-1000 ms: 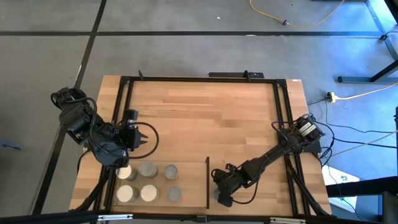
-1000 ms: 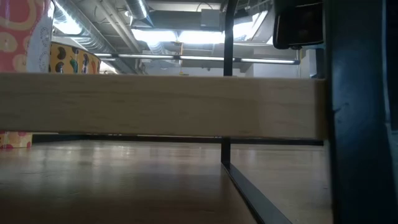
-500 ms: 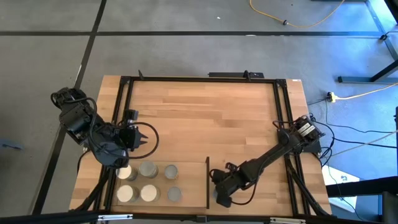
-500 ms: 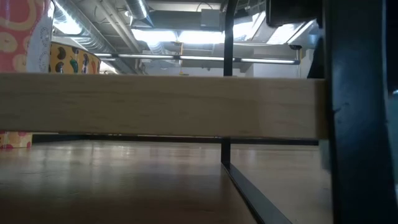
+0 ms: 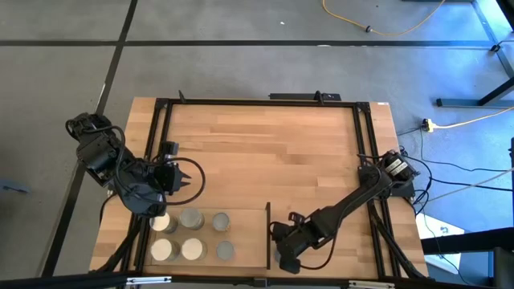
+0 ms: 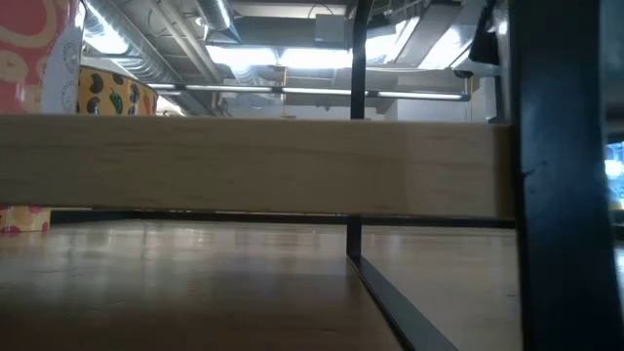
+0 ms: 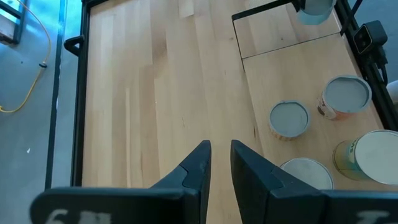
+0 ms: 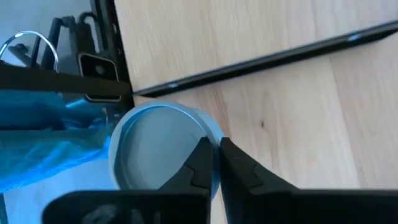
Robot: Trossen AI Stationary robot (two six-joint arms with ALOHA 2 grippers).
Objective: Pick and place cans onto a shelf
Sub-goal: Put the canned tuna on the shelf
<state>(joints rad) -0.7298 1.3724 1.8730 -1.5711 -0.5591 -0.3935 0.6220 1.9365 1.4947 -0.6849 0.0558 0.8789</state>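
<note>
Several cans with pale round tops (image 5: 191, 218) stand in two rows on the light-wood shelf (image 5: 245, 234), left of its black divider (image 5: 267, 233). Right of the divider, at the table's near edge, my right gripper (image 5: 283, 258) is shut on one more can (image 8: 155, 155) with a silvery top; that can (image 7: 314, 9) also shows in the left wrist view. My left gripper (image 5: 191, 178) hangs open over bare table just beyond the far row of cans (image 7: 289, 119), touching nothing. My right gripper pinches the can's rim (image 8: 208, 132) on the side nearest the wrist, one fingertip (image 8: 202, 149) over the top and the other outside the wall. The fingers come steeply from above, slanting from the table's right. The can stays upright below them.
The shelf board (image 6: 253, 166) shows edge-on across the low view, raised above the tabletop on a thin black post (image 6: 356, 234). A black frame (image 5: 257, 102) rims the table. The wide far half of the table (image 5: 265, 152) is bare wood.
My right gripper has risen, staying shut; in the low view its dark body has climbed out at the top of the picture. In the high view it has edged slightly toward the table's near edge beside the divider.
</note>
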